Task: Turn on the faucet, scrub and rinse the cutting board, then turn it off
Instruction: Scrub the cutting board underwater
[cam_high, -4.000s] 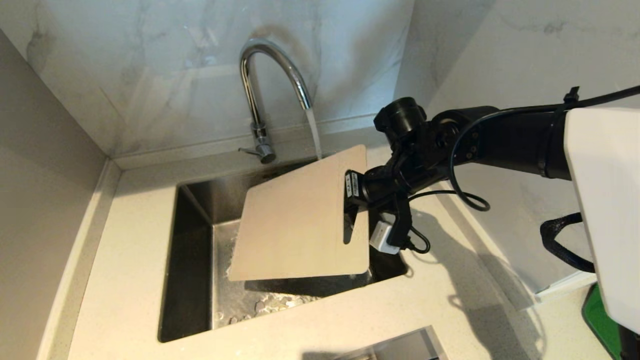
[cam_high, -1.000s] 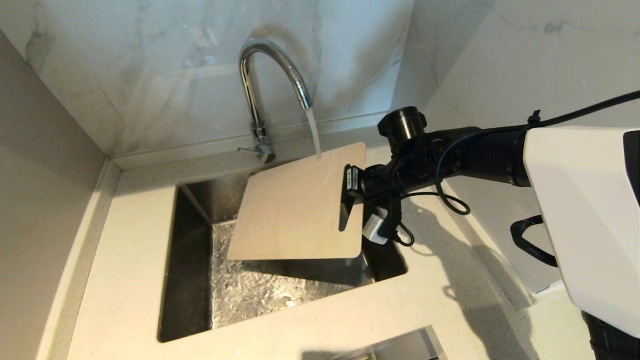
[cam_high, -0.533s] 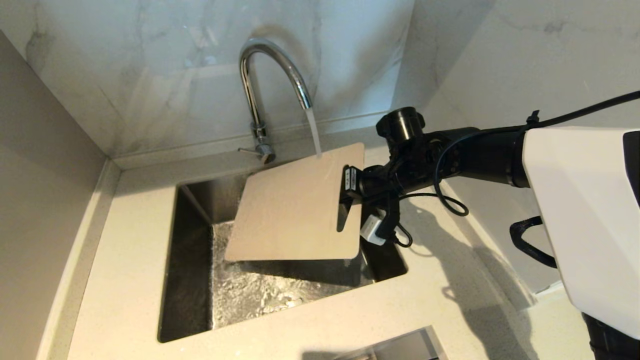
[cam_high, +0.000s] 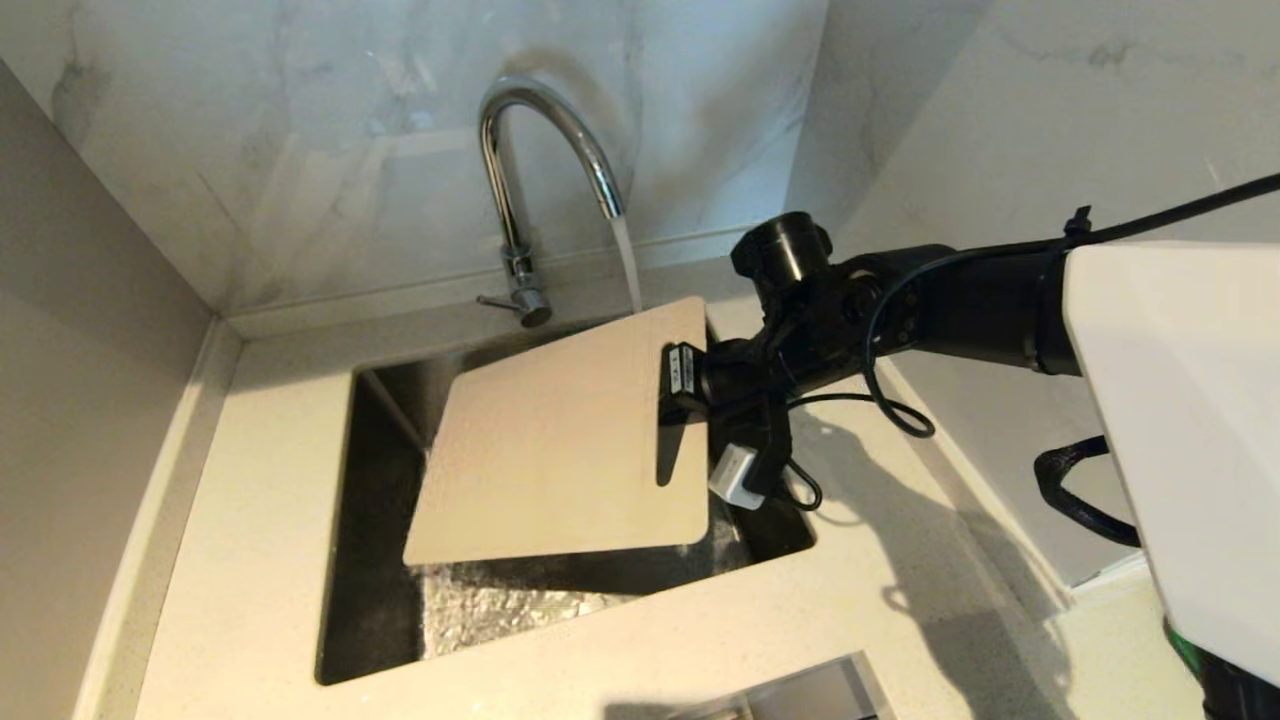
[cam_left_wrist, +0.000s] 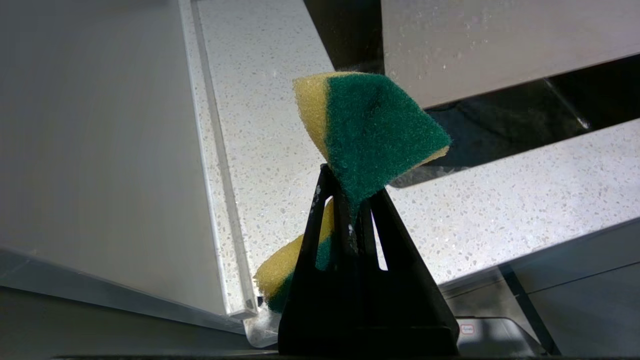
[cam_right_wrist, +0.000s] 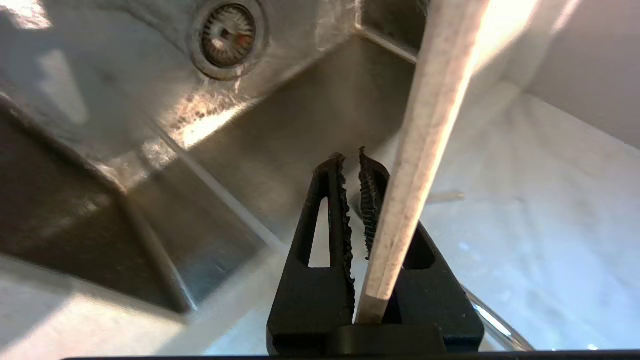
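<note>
Chrome faucet (cam_high: 545, 170): running; a stream falls from its spout onto the far corner of the cutting board, and its small side lever sits at the base.
Cutting board (cam_high: 560, 440): cream plastic, held tilted over the steel sink (cam_high: 375, 560), slot handle end toward the right arm, low corner pointing down into the basin; it touches neither the table (cam_high: 250, 520) nor the sink floor, as far as the head view shows.
Right gripper (cam_right_wrist: 355, 160): fingers nearly closed, pinching the board's handle-end edge between them; the right wrist view shows the board's edge running up past the fingertips with the drain (cam_right_wrist: 226, 34) beyond.
Left gripper (cam_left_wrist: 350, 200): out of the head view, parked well above the table edge; fingers clamped tight on a green-and-yellow sponge (cam_left_wrist: 372, 130), which bulges out above and below them.
Done, judging by the scene: water is on, the board is under the stream being rinsed, wet ripples cover the sink floor.
Left to do, by the same judgement: finishing the rinse, any further scrubbing with the sponge, setting the board down, and turning the lever off.
Change from a second earlier: board and right gripper have shifted leftward across the sink, so the stream now lands nearer the handle-end corner and the low corner reaches further over the basin's left part.
</note>
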